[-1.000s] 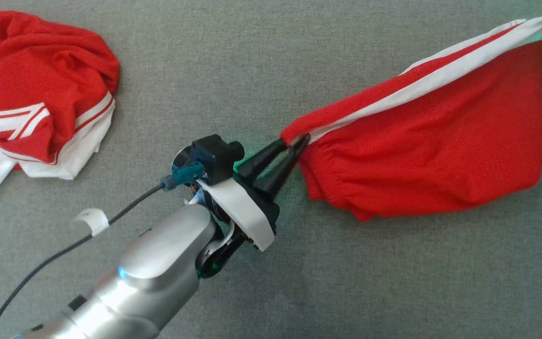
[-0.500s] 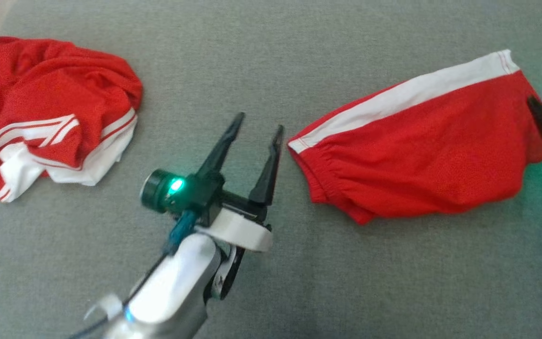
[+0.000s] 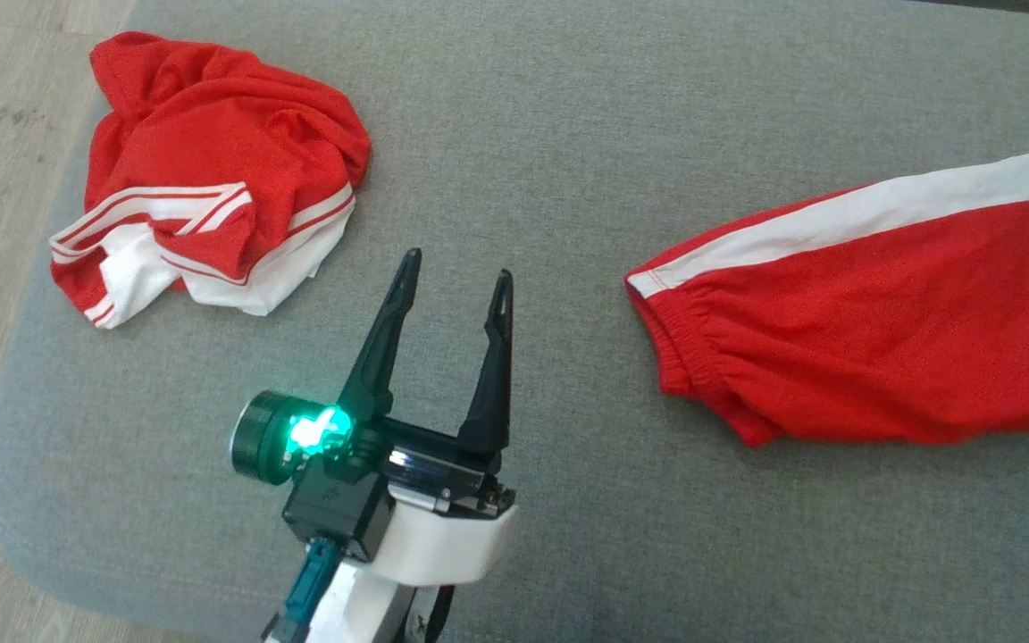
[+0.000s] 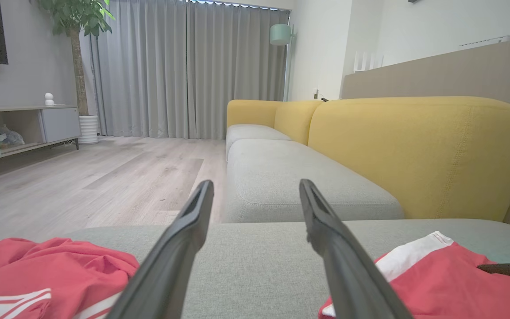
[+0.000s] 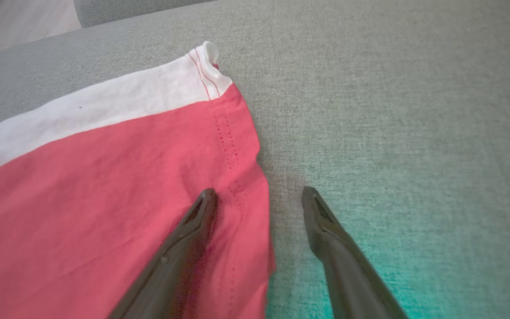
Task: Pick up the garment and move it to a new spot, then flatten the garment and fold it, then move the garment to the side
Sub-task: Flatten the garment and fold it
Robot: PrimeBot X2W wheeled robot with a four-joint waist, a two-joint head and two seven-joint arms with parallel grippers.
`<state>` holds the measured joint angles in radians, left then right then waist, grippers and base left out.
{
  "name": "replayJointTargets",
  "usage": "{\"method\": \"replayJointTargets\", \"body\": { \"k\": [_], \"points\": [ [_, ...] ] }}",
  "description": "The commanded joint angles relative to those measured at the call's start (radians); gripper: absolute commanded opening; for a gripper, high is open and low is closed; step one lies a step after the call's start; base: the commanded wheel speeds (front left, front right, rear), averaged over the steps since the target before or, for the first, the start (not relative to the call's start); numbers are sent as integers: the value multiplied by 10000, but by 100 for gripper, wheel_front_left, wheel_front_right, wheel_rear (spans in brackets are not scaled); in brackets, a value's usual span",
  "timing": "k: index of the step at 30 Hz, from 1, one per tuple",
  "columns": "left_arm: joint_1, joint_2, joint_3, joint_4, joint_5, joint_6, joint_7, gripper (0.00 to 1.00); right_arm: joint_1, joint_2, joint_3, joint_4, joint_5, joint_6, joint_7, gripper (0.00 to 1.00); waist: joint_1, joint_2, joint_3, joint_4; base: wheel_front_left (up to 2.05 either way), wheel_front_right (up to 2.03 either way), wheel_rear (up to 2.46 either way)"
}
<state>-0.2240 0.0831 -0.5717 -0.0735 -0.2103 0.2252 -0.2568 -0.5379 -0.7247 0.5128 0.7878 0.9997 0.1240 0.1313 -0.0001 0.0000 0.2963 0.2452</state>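
The garment (image 3: 872, 348), red shorts with a white side stripe, is lying spread out on the grey seat cushion (image 3: 568, 134), on the robot's right half of it. Its gathered waistband is pointing toward the middle of the cushion and its white stripe is running along the side nearer the far edge. How close it is coming to the cushion's right edge cannot be told. It is lying mostly flat, with shallow wrinkles showing near the waistband.

The left gripper (image 3: 458, 265) is hovering over bare cushion near the middle. Its two dark fingers are standing wide apart and holding nothing, and a green light is glowing on its wrist. It is sitting well apart from the waistband and is touching no cloth.

The right gripper (image 5: 259, 192) is also standing with its fingers spread and nothing between them. One finger is sitting over the red fabric at the garment's leg hem and the other over bare cushion just beside the hem. Whether either finger is touching the cloth cannot be told.

A crumpled red garment (image 3: 211, 179) with white bands is lying bunched by the cushion's left edge, toward the far left corner. It is well apart from both grippers.
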Motion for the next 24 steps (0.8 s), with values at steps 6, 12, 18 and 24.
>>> {"method": "replayJointTargets", "body": {
  "k": [6, 12, 18, 24],
  "points": [
    [172, -195, 794, -359, 460, -415, -48, 100, 451, 103, 365, -459, 585, 67, 591, 0, 1, 0, -95, -342, 0, 0, 0],
    [279, -263, 1079, -267, 639, -660, -49, 100, 373, -219, 400, -682, 540, 67, 164, 0, 1, 0, -361, -1186, 0, 0, 0],
    [382, -296, 1173, -167, 701, -845, -49, 100, 499, -730, 234, -490, 427, 67, -179, 0, 1, 0, -568, -1865, 0, 0, 0],
    [450, -316, 1211, -52, 709, -1015, -49, 100, 655, -1091, -19, -507, 376, 67, -627, 0, 1, 0, -686, -2385, 0, 0, 0]
  ]
}}
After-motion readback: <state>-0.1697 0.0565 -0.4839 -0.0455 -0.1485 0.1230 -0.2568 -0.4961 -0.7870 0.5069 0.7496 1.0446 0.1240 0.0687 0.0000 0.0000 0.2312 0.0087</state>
